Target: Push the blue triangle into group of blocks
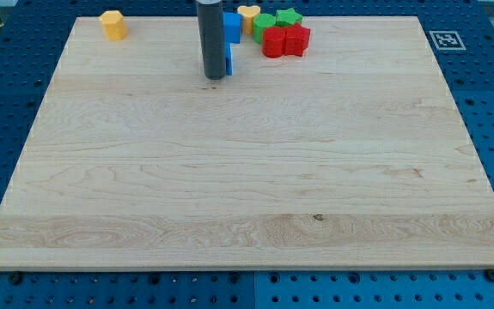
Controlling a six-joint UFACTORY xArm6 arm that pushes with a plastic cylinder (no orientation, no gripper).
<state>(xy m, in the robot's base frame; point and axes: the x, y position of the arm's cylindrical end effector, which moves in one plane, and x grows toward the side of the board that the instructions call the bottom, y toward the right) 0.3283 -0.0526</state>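
My tip [214, 77] rests on the board near the view's top, left of centre. A blue triangle [228, 58] stands right behind it, mostly hidden by the rod, touching or nearly touching the rod's right side. A blue block [232, 26] sits just above it. To the right lies a cluster: a yellow heart [248, 14], a green block [264, 24], a green star [289, 17], a red block [274, 41] and a red star-like block [296, 39].
A yellow hexagonal block [113, 25] stands alone at the view's top left. The wooden board [247, 172] lies on a blue perforated table. A printed marker tag [445, 39] sits past the board's top right corner.
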